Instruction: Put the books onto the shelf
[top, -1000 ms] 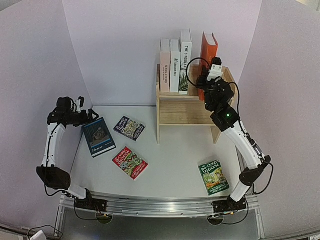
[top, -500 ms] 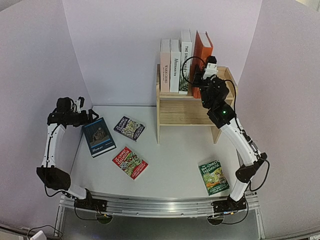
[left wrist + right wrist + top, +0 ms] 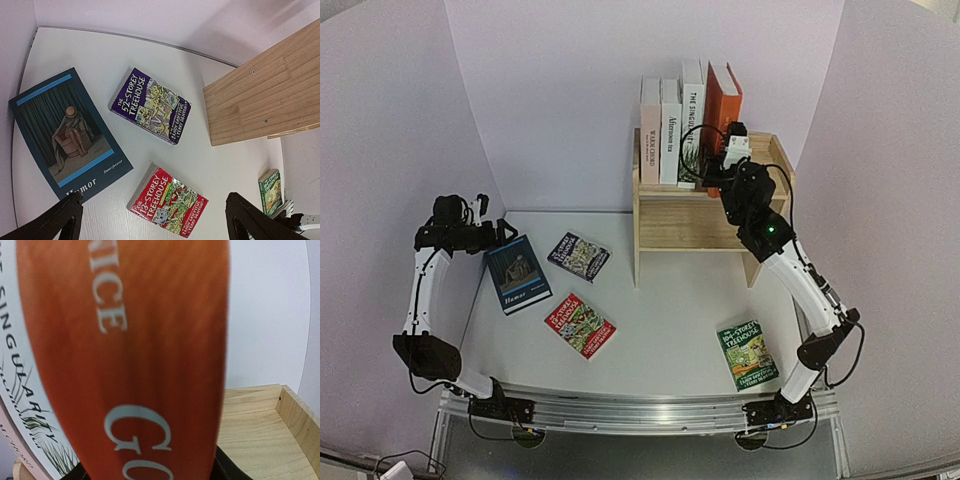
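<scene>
The right claw [image 3: 713, 183] was up at the top tier of the shelf [image 3: 685, 225], with its dark fingers [image 3: 224, 466] on either side of the foot of the orange book [image 3: 723, 95]. The spine filled the wrist view, and I could not tell whether the jaws were pinching it or standing clear. That book stood on end, close against the white grass-patterned book [image 3: 692, 105], which closed a row with two more pale books [image 3: 670, 125] to its left. Bare wood ran from the right of the orange book out to the side panel.

The left claw [image 3: 500, 233] hung wide open and empty over the far left of the table [image 3: 670, 320], by a corner of the dark blue book [image 3: 518, 273]. Flat on the table near it lay the purple book [image 3: 579, 256] and the red book [image 3: 580, 325]. The green book [image 3: 748, 354] lay well apart from them, near the right arm's base.
</scene>
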You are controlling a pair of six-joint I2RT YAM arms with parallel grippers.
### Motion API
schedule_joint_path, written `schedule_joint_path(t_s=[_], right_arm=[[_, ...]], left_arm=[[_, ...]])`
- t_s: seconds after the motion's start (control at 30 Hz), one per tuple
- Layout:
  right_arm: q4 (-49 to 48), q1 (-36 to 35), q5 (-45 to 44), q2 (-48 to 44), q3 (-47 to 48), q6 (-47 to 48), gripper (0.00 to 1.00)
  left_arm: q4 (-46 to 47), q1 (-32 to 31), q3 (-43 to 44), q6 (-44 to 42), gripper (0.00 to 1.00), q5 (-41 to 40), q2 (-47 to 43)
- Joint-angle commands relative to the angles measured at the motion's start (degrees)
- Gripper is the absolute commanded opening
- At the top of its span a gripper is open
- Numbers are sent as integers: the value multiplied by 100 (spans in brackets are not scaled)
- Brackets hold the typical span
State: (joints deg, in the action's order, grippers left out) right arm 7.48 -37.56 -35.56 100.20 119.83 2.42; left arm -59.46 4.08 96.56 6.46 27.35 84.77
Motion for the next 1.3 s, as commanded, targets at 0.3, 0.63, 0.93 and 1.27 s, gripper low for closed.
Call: schedule_joint_path(t_s=[0.3,0.63,0.93,1.27], right_arm=[[495,3,889,-698,-56,-498,75],[1802,81,1473,-603,652,-442,87],[3125,645,3091,-1192,297,-724,86],[3248,1399,4204,-880,800,-962,71]], left_arm=[[160,-5,-77,-20,100,59,-134],[249,-4,-158,47,100,142,-137],[283,-5,-209,98,100,239,-135],[305,-11,-275,143,100,320,-137]])
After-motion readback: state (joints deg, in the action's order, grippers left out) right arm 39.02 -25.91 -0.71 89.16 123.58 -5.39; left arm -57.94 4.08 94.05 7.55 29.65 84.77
